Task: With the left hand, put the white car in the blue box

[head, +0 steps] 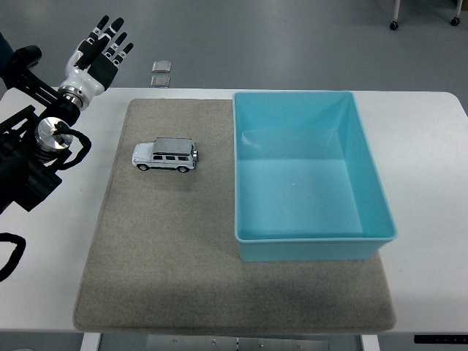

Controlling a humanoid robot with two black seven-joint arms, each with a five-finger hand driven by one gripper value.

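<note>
A white toy car lies on the grey mat, at its upper left, pointing left. The blue box stands open and empty on the mat's right side. My left hand is raised beyond the table's far left corner, fingers spread and holding nothing. It is well up and to the left of the car, not touching it. The right arm is out of view.
The white table carries the mat and box. Two small square objects lie on the floor past the table's far edge. My left arm's black links and cables fill the left edge.
</note>
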